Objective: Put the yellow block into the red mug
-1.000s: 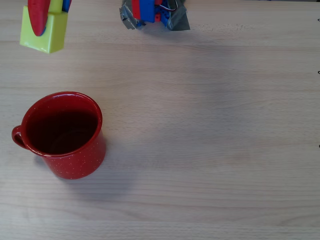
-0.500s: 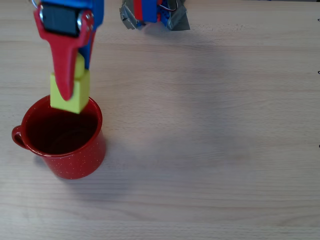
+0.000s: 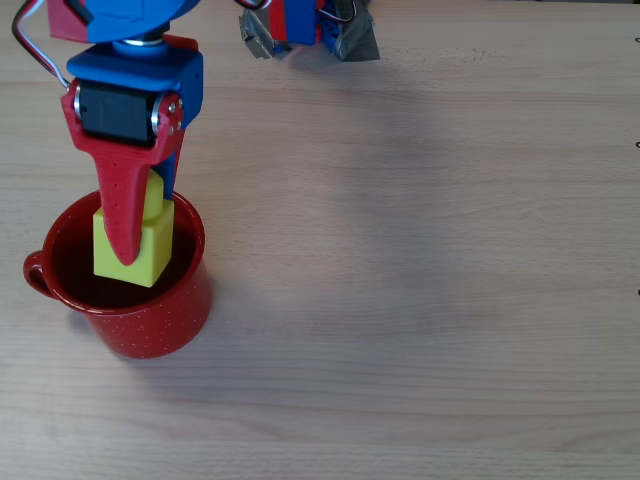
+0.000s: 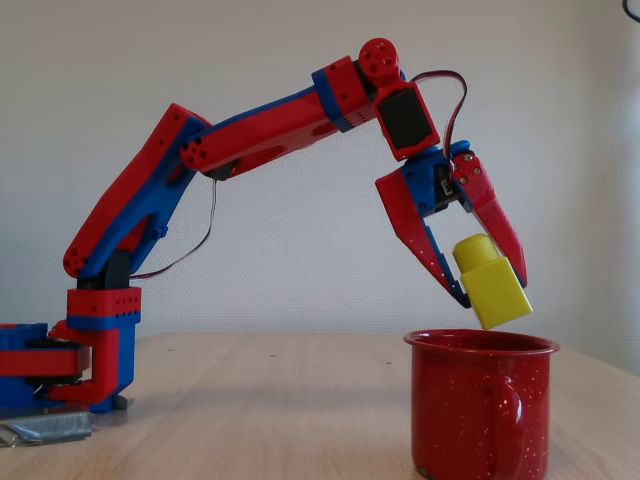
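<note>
The yellow block (image 3: 145,245) (image 4: 492,281) hangs tilted just above the open top of the red mug (image 3: 150,320) (image 4: 480,410), clear of its rim in the fixed view. My red and blue gripper (image 3: 135,240) (image 4: 490,290) is shut on the block, with one red finger (image 3: 122,205) lying across its top in the overhead view. The speckled mug stands upright on the wooden table, its handle (image 3: 35,272) pointing left in the overhead view. Its dark inside shows beneath the block.
The arm's base (image 3: 305,25) (image 4: 70,360) is fixed at the far edge of the wooden table (image 3: 420,250), with grey tape around it. The arm reaches over the table from the base to the mug.
The gripper has carried the yellow block from the table's far left corner down the picture, to a spot over the mug's opening. The mug has stayed put.
</note>
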`<state>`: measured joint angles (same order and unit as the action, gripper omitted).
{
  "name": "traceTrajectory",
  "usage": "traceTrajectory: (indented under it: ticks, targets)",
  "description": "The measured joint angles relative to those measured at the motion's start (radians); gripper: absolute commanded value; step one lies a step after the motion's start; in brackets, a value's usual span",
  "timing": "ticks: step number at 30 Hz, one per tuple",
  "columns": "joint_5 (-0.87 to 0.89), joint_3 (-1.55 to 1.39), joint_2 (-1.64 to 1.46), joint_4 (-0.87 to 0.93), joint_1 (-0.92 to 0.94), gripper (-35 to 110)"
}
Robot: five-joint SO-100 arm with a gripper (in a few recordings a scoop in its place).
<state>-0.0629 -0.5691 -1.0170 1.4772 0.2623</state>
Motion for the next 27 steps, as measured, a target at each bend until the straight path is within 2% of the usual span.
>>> traceTrajectory:
  ticks: [10,27]
  targets:
    - [-0.015,0.018,-0.002,0.071,0.023,0]
    - [-0.029,-0.058,-0.002,0.071,0.043,0]
